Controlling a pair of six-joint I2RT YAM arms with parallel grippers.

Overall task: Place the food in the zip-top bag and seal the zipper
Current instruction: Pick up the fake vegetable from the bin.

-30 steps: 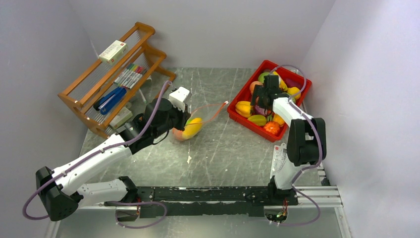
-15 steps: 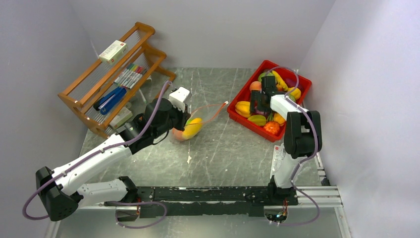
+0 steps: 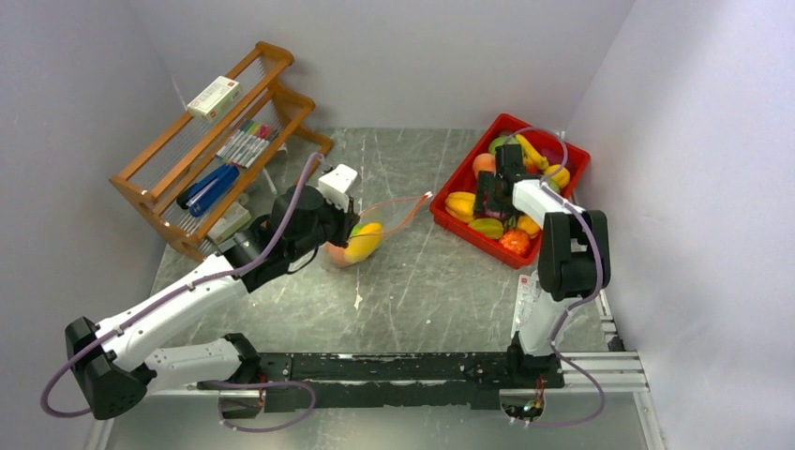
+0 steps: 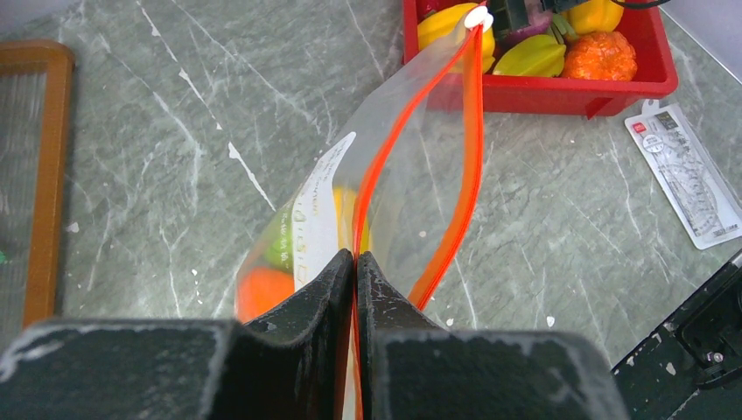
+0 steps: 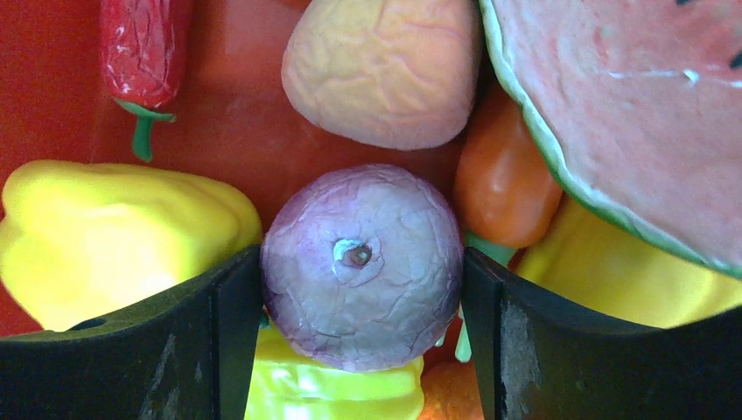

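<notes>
The clear zip-top bag (image 3: 377, 221) lies mid-table, mouth open toward the red bin (image 3: 466, 234). Inside it are an orange fruit (image 4: 262, 293) and yellow and green pieces (image 3: 364, 242). My left gripper (image 4: 355, 258) is shut on one side of the orange-red zipper (image 4: 472, 131) and holds that edge up; it also shows in the top view (image 3: 349, 223). My right gripper (image 5: 361, 262) is down in the bin (image 5: 227, 131), its fingers pressed on both sides of a purple onion (image 5: 367, 306). Other food surrounds it: a yellow pepper (image 5: 114, 227), a peach piece (image 5: 385, 70), a watermelon slice (image 5: 630, 114), a red chilli (image 5: 140, 44).
A wooden rack (image 3: 216, 150) with markers, scissors and a box stands at the back left. A white label card (image 3: 527, 291) lies on the table near the right arm's base. The bin is close to the right wall.
My right gripper has turned and dropped lower into the bin, onto the purple onion. My left gripper still holds the zipper edge and has hardly moved.
</notes>
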